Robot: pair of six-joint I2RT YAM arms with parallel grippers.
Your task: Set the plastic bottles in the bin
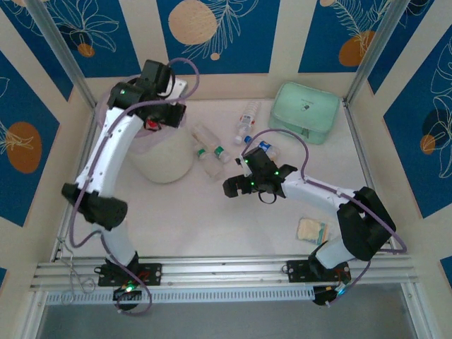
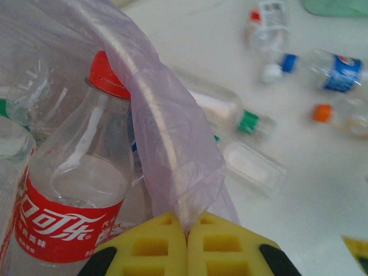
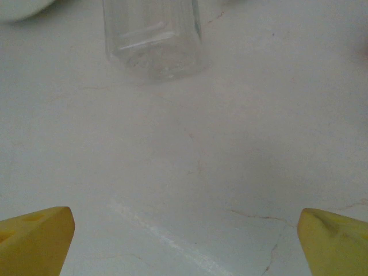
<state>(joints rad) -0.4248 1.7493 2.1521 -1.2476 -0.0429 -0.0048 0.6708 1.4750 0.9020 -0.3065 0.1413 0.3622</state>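
Left jaws closed beside cap-up bottle (image 2: 75,190)

Robot lab test cell, white table (image 1: 212,219), aluminium frame posts (image 1: 60,53), blue floral printed backdrop panels (image 1: 247,35).

At least 5 plastic bottles (image 2: 221,106) are lying on the table (image 1: 212,219), and at least 2 more are sitting inside the 1 bin (image 1: 166,159). 1 green case (image 1: 305,111) and 1 beige packet (image 1: 311,230) are also lying on the table.

Overhead rear view downward; wrist views close on the same table (image 1: 212,226).
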